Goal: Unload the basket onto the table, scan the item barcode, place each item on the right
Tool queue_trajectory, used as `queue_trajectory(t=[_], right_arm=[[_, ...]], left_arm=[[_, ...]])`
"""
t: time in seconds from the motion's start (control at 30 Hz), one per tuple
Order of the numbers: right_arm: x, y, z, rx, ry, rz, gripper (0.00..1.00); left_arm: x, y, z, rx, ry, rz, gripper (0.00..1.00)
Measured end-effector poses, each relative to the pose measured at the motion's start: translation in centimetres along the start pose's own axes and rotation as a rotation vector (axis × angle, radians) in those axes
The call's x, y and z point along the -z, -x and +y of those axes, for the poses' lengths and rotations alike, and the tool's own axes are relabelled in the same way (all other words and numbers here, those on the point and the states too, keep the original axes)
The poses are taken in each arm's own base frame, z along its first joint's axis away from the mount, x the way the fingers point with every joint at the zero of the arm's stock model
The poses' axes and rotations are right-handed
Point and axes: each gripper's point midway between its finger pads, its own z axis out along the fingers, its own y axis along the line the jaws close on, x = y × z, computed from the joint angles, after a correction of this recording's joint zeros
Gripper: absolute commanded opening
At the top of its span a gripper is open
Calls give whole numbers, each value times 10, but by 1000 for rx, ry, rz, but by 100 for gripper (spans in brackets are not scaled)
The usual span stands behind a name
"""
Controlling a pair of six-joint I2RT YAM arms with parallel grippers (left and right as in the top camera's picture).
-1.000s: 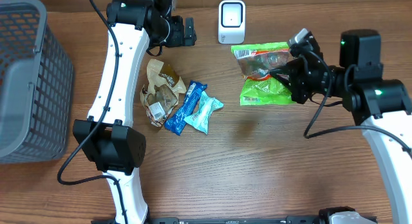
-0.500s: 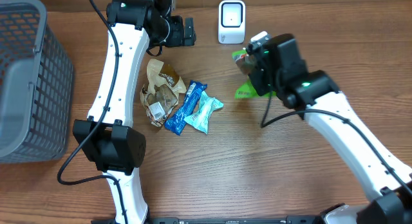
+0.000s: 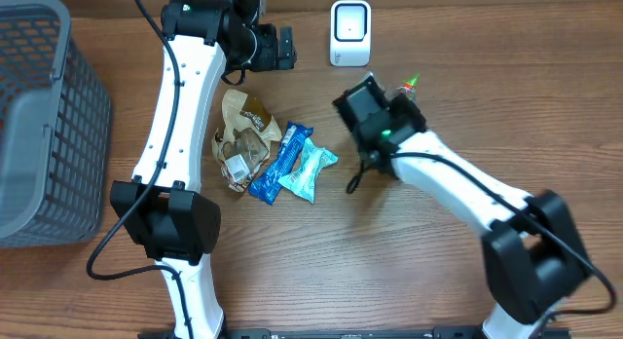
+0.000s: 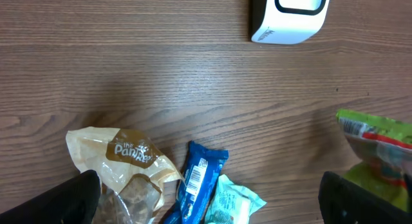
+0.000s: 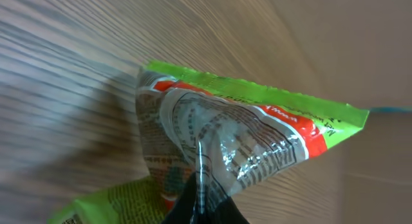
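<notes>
My right hand [image 5: 205, 201] is clamped on the green snack packet [image 5: 244, 130], holding it near the white scanner [image 3: 350, 32], a little to its right. My left hand [image 3: 275, 49] hangs just left of the scanner, fingers spread wide above the wooden tabletop [image 3: 389, 261].

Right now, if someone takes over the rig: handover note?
Left tool: open, empty, beside the scanner.
Right tool: shut on the green packet, held near the scanner.
Done: packet picked up.
Left: show its barcode to the scanner; no view confirms a scan. The snack pile waits on the table.
</notes>
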Motion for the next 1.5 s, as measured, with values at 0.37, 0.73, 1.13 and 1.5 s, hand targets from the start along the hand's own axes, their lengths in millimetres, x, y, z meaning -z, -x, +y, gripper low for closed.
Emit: queue_trajectory(t=[0.37,0.73,1.13,1.5], right_arm=[[13,-3,78,258,-109,-2,44],[79,-7,174,361,246,-50,89],[70,45,29,-392,720,74,92],[30,-2,105,-325,1065,314,87]], left_arm=[[0,0,0,0,0,0,100],[0,0,0,0,0,0,100],[0,0,0,0,0,0,100],[0,0,0,0,0,1,100]])
